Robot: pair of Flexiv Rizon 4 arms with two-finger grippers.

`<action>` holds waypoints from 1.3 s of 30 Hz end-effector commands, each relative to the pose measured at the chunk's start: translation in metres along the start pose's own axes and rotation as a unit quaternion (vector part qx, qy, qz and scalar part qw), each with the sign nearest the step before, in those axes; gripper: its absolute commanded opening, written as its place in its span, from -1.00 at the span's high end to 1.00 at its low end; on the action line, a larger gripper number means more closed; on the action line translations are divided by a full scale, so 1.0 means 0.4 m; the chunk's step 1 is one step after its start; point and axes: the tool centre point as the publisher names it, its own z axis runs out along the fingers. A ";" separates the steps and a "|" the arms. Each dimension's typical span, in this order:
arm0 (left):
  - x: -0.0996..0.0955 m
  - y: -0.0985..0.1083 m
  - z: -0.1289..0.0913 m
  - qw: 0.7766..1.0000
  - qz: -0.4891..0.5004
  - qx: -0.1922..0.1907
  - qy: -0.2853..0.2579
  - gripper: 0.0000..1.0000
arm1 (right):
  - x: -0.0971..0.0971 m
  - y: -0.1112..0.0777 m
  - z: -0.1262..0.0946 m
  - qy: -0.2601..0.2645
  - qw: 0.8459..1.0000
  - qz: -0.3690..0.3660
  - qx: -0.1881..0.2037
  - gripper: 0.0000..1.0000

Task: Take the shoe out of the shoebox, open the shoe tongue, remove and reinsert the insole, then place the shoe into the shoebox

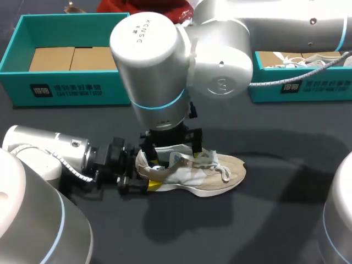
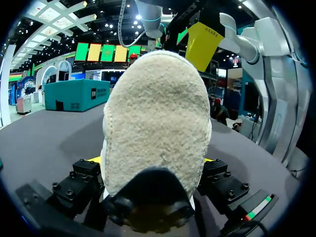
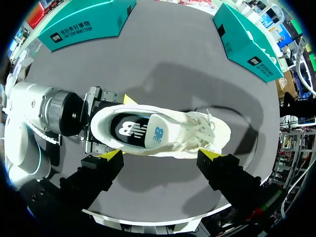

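A beige and white shoe [image 1: 203, 171] lies on its sole in the middle of the dark table, toe pointing right. My left gripper [image 1: 144, 179] comes in low from the left and is shut on the shoe's heel [image 2: 155, 128], one finger on each side. My right gripper [image 1: 171, 151] hangs open just above the shoe's opening with nothing between its fingers. In the right wrist view the shoe [image 3: 168, 133] lies ahead of the right gripper [image 3: 163, 155], with its dark insole [image 3: 129, 129] in place and its white tongue [image 3: 159, 134] lying over the opening. The left gripper [image 3: 111, 123] clasps the heel there.
An open teal shoebox [image 1: 66, 88] with cardboard inside stands at the back left. A second teal box [image 1: 300, 88] at the back right holds another white shoe. My right arm's large joints hang over the middle of the table.
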 end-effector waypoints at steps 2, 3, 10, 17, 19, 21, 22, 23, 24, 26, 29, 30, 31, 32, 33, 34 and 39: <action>0.004 0.011 -0.005 1.000 0.000 -0.001 0.000 1.00 | 0.060 -0.005 0.027 -0.274 0.910 0.311 0.002 -1.00; 0.004 0.011 -0.005 1.000 0.000 -0.001 0.000 1.00 | 0.058 -0.004 0.030 -0.271 0.911 0.311 0.001 -1.00; 0.004 0.011 -0.005 1.000 0.000 -0.001 0.000 1.00 | 0.040 0.010 0.045 -0.276 0.905 0.324 0.000 -1.00; 0.004 0.011 -0.005 1.000 0.000 -0.001 0.000 1.00 | 0.019 0.018 0.055 -0.279 0.902 0.331 -0.004 -1.00; 0.004 0.011 -0.005 1.000 0.000 -0.001 0.000 1.00 | 0.014 0.020 0.059 -0.278 0.902 0.332 -0.005 -1.00; 0.004 0.011 -0.005 1.000 0.000 -0.001 0.000 1.00 | 0.009 0.022 0.064 -0.279 0.901 0.334 -0.006 -1.00; 0.004 0.011 -0.005 1.000 0.000 -0.001 0.000 1.00 | 0.007 0.024 0.067 -0.279 0.900 0.336 -0.008 -1.00; 0.004 0.011 -0.005 1.000 0.000 -0.001 0.000 1.00 | 0.004 0.025 0.071 -0.280 0.899 0.337 -0.008 -1.00; 0.004 0.011 -0.005 1.000 0.000 -0.001 0.000 1.00 | 0.002 0.026 0.074 -0.280 0.898 0.338 -0.008 -1.00; 0.004 0.011 -0.005 1.000 0.000 -0.001 0.000 1.00 | -0.003 0.028 0.081 -0.280 0.897 0.341 -0.009 -1.00; 0.004 0.011 -0.005 1.000 0.000 -0.001 0.000 1.00 | -0.011 0.030 0.091 -0.280 0.896 0.343 -0.011 -1.00; 0.004 0.011 -0.005 1.000 0.000 -0.001 0.000 1.00 | -0.012 0.030 0.093 -0.280 0.896 0.344 -0.011 -1.00; 0.004 0.011 -0.005 1.000 0.000 -0.001 0.000 1.00 | -0.014 0.031 0.097 -0.280 0.896 0.345 -0.013 -1.00; 0.004 0.011 -0.005 1.000 0.000 -0.001 0.000 1.00 | -0.016 0.032 0.101 -0.280 0.895 0.346 -0.015 -1.00; 0.004 0.011 -0.005 1.000 0.000 -0.001 0.000 1.00 | -0.017 0.033 0.104 -0.279 0.895 0.347 -0.017 -1.00; 0.004 0.011 -0.005 1.000 0.000 -0.001 0.000 1.00 | -0.018 0.034 0.108 -0.278 0.895 0.348 -0.018 -1.00; 0.004 0.011 -0.005 1.000 0.000 -0.001 0.000 1.00 | -0.023 0.041 0.121 -0.276 0.895 0.351 -0.024 -1.00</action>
